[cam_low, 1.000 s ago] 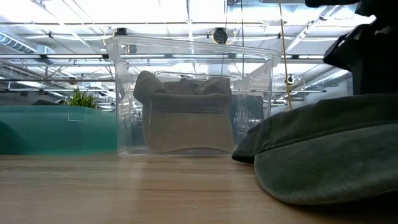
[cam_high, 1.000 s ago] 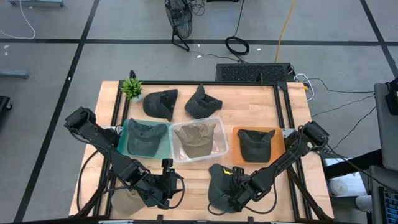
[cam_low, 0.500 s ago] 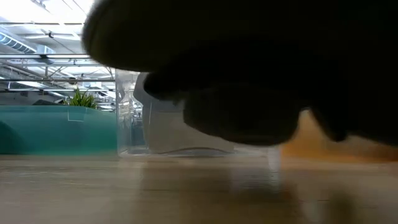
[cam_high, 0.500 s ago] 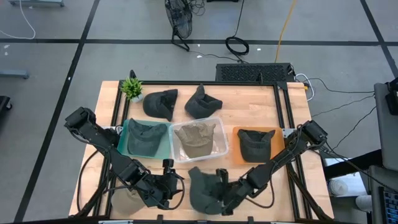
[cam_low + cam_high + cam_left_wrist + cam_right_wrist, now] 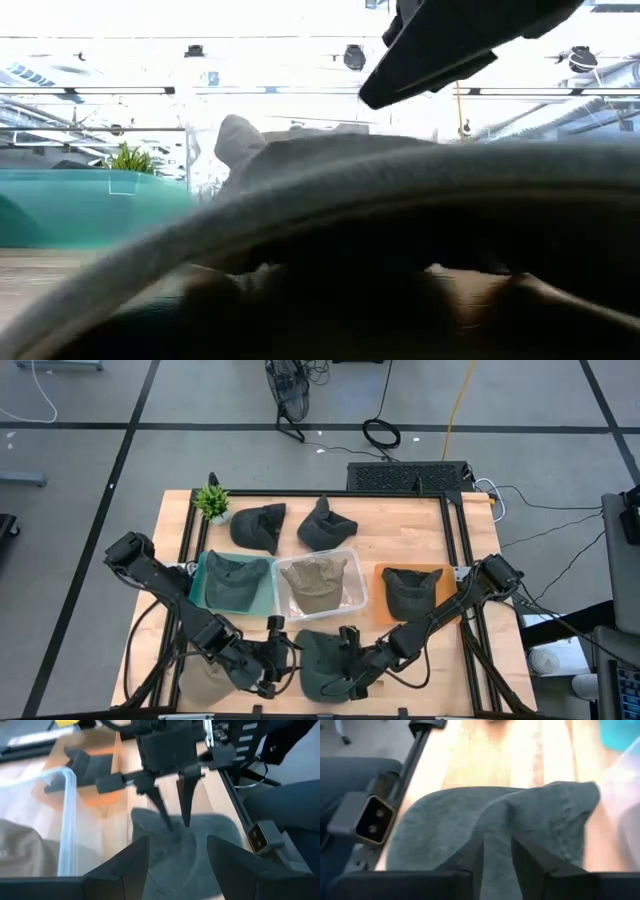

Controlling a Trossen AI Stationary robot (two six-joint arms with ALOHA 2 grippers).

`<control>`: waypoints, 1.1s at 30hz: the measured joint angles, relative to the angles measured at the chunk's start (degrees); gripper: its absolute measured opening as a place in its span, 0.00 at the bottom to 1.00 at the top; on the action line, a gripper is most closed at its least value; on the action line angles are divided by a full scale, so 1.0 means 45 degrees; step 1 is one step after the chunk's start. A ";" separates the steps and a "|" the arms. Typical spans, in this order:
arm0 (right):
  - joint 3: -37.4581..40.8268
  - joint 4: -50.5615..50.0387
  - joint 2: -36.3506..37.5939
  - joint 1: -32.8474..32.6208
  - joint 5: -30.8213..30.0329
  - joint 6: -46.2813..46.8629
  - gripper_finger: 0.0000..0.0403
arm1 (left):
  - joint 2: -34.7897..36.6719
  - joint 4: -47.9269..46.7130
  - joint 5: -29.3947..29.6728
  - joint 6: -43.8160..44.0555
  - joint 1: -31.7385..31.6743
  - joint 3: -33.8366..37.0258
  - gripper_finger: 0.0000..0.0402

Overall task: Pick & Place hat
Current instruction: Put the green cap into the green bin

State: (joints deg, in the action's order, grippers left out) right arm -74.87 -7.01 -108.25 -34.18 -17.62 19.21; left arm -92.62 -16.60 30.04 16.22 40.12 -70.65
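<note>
Dark hat (image 5: 322, 663) at desk (image 5: 400, 530) front edge, 6 o'clock of clear bin (image 5: 322, 586); little bare wood left between hat, bin and edge. Open room at desk's 1 o'clock corner.

Right claw (image 5: 175, 820) over hat crown, fingers (image 5: 189, 795) a narrow gap apart, tips pressed into fabric with a fold between; firm clamp not clear.

Left claw (image 5: 283, 656) just beside hat at its 9 o'clock, fingers (image 5: 125, 870) wide apart, empty.

Teal bin (image 5: 232, 582), orange bin (image 5: 412, 592) each hold a hat; two more hats, plant (image 5: 212, 501) at 11–12 o'clock.
</note>
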 joint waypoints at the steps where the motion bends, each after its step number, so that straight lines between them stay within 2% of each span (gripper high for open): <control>1: 0.0000 -0.0027 0.0091 -0.0062 -0.0248 -0.0101 0.27 | 0.0000 0.0221 0.0001 -0.0208 -0.0082 0.0000 0.53; 7: 0.0005 -0.1255 0.1511 -0.0549 -0.1709 -0.0244 0.37 | -0.0265 0.2564 -0.0518 -0.0602 -0.0630 -0.0022 0.53; 10: 0.0005 -0.1861 0.2540 -0.1001 -0.3031 -0.0463 0.37 | -0.0926 0.3237 -0.1520 -0.1230 -0.0718 -0.0008 0.53; 13: 0.0032 -0.1868 0.3532 -0.1580 -0.4753 -0.1096 0.35 | -0.1807 0.3920 -0.2056 -0.1024 -0.0793 -0.0010 0.53; 16: 0.0469 -0.1625 0.4435 -0.1941 -0.5380 -0.1115 0.34 | -0.2683 0.4756 -0.2461 -0.0369 -0.0909 -0.0010 0.53; 22: 0.2804 -0.0475 0.5657 -0.2008 -0.5462 -0.0033 0.32 | -0.3766 0.5348 -0.3011 0.0273 -0.0884 0.0000 0.53; 33: 0.6850 0.2153 0.7886 -0.2614 -0.5414 0.1140 0.32 | -0.3867 0.4637 -0.3288 0.0184 -0.1039 0.0000 0.53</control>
State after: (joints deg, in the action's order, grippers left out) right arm -44.05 2.68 -72.76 -45.95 -41.98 24.35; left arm -110.02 4.27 15.25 17.04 35.45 -70.65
